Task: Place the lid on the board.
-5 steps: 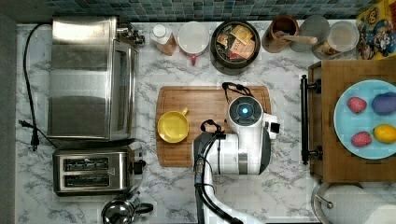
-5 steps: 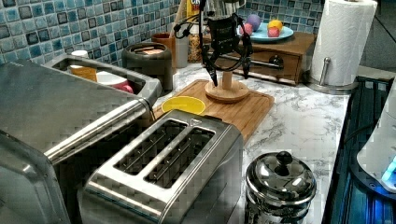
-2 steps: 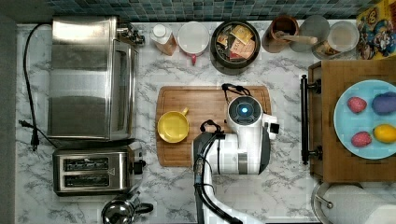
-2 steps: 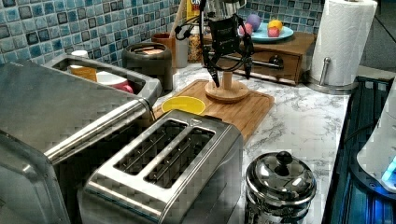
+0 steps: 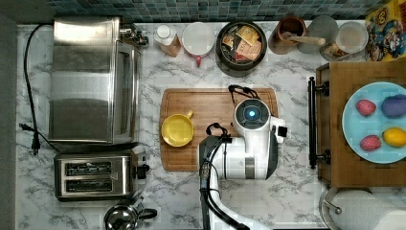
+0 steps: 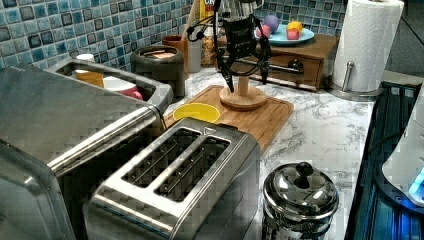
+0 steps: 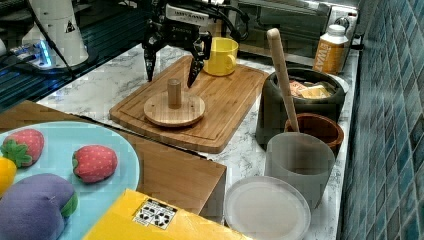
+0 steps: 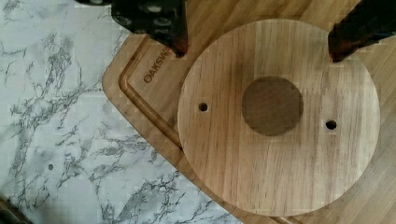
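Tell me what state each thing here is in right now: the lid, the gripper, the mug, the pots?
Lid: flat on the board, knob up, released.
Gripper: open, above the knob.
Yellow mug: upright on the board.
Dark pot: uncovered, packets inside.
Steel pot: lid on.

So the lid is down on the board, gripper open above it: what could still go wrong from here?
The lid lies near the board's corner, its rim over the groove, so a nudge could push it onto the marble. The open gripper straddles the knob; moving sideways before rising could catch it and drag the lid. The yellow cup stands close behind, within a careless swing.
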`<state>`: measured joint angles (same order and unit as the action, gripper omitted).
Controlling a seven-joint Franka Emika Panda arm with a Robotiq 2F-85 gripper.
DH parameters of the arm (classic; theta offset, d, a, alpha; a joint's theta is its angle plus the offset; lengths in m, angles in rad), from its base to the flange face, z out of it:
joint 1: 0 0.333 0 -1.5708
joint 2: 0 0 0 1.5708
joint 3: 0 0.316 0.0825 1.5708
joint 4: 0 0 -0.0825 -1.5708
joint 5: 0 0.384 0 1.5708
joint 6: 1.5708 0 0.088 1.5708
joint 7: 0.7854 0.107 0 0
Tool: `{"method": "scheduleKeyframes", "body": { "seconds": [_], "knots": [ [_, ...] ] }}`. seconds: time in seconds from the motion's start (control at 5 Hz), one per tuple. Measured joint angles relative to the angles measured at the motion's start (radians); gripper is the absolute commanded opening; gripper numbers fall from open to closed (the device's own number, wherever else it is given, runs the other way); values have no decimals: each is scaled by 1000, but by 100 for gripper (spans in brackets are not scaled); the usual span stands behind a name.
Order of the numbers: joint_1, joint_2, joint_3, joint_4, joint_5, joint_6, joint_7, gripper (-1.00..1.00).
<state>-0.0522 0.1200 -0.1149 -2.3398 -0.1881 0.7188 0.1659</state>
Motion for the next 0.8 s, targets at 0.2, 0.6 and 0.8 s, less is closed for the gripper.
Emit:
{"method": "scheduleKeyframes", "body": {
  "seconds": [0.2, 0.6, 0.8],
  "knots": [
    [0, 3, 2, 0, 4, 9, 0, 100],
    [3, 5, 4, 0, 1, 11, 0, 100],
    [2, 5, 1, 0, 1, 10, 0, 100]
  ]
}}
